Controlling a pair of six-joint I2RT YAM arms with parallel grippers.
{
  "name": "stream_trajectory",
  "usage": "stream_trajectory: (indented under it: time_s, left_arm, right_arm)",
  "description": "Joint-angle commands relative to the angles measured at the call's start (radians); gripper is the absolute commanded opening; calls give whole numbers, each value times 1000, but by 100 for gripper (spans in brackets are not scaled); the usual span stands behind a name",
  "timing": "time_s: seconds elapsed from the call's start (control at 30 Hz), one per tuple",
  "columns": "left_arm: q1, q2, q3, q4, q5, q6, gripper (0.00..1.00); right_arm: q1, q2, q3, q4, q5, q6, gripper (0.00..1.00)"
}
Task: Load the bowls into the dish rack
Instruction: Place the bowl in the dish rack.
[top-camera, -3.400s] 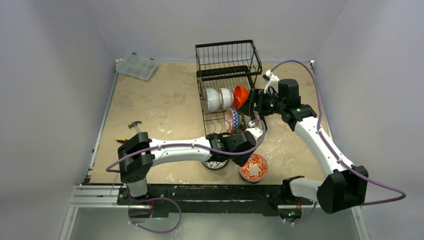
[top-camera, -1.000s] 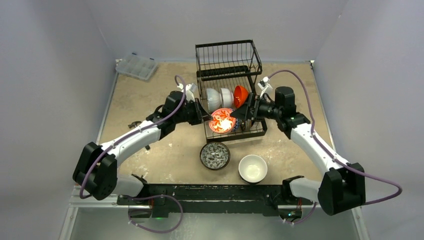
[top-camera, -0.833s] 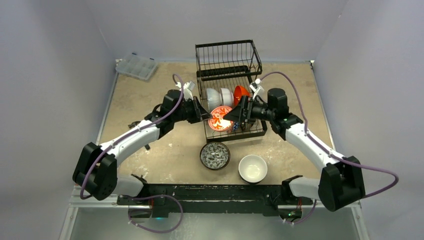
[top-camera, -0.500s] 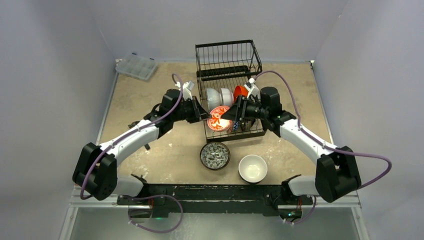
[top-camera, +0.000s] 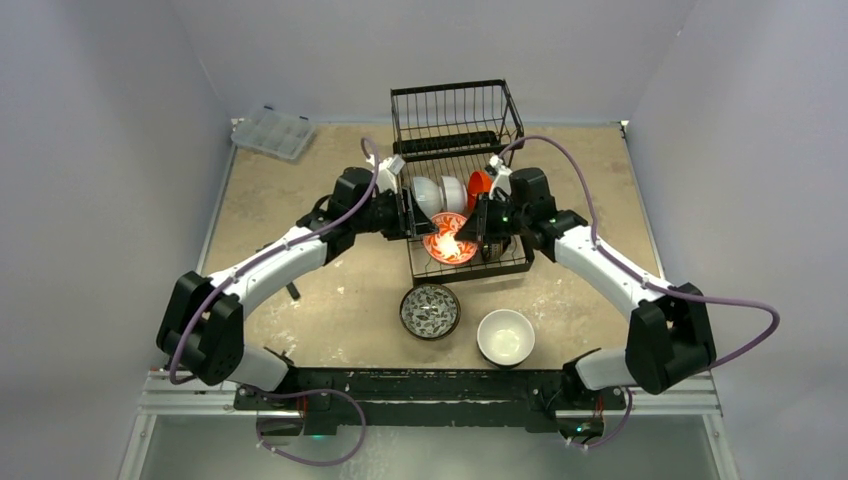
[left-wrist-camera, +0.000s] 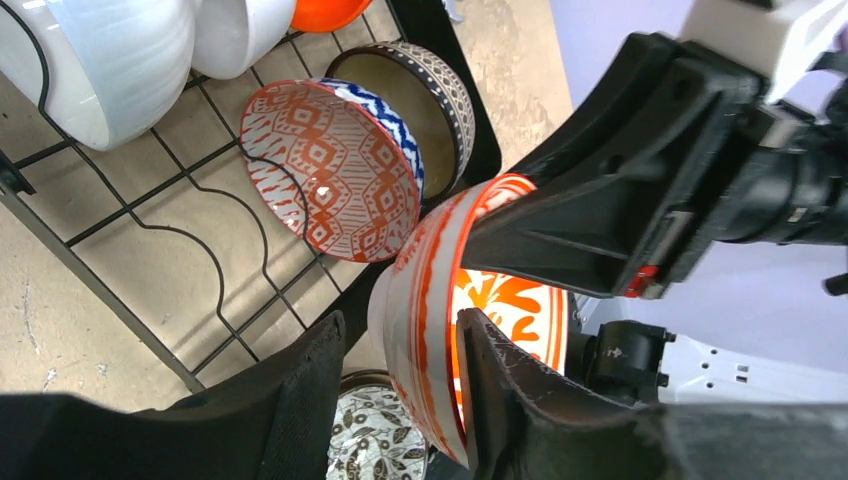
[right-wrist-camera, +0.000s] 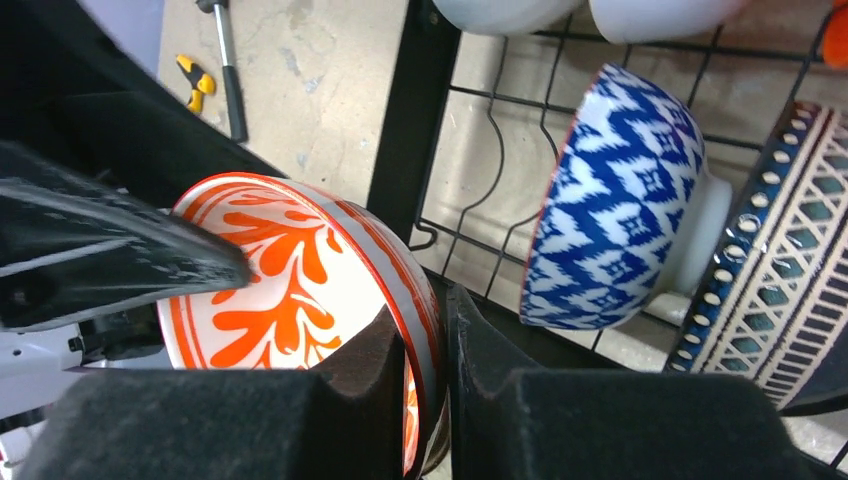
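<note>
The red floral bowl (top-camera: 447, 243) hangs on edge over the front of the black wire dish rack (top-camera: 455, 120), between both grippers. My right gripper (right-wrist-camera: 425, 310) is shut on its rim (right-wrist-camera: 280, 270). My left gripper (left-wrist-camera: 400, 320) is open around the opposite rim (left-wrist-camera: 500, 300), with a gap showing at the outer finger. In the rack stand two white bowls (top-camera: 428, 195), an orange bowl (top-camera: 480, 185), a blue-patterned bowl (right-wrist-camera: 620, 200) and a tan patterned bowl (right-wrist-camera: 790, 250). A leaf-patterned bowl (top-camera: 430, 310) and a white-lined bowl (top-camera: 505, 336) sit on the table.
A clear plastic compartment box (top-camera: 272, 132) lies at the back left corner. A hammer (right-wrist-camera: 228, 70) and a small yellow tool (right-wrist-camera: 195, 75) lie on the table left of the rack. Grey walls close in the table on three sides.
The right gripper has come in from the right and shut on the floral bowl's rim. The left gripper's jaws have opened off the bowl. The bowl has shifted slightly right over the rack.
</note>
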Motion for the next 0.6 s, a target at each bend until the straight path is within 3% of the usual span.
stream_trajectory:
  time_s: [0.0, 0.13, 0.27, 0.33, 0.37, 0.57]
  left_arm:
    - [-5, 52, 51, -115, 10, 84, 49]
    - [-26, 75, 96, -211, -50, 140, 47]
    - [-35, 76, 127, -276, -130, 167, 14]
    - [-36, 78, 139, -298, -151, 178, 4]
    - [-35, 77, 141, -303, -155, 181, 0]
    - [-26, 60, 129, -276, -139, 159, 0]
  right_arm:
    - [22, -51, 116, 45, -59, -13, 10]
    - [30, -46, 137, 18, -37, -33, 12]
    - [36, -47, 154, -11, -8, -51, 16]
    - [37, -48, 160, -21, 7, -58, 20]
    - [37, -50, 162, -25, 11, -62, 26]
    - [37, -85, 138, -12, -31, -40, 79]
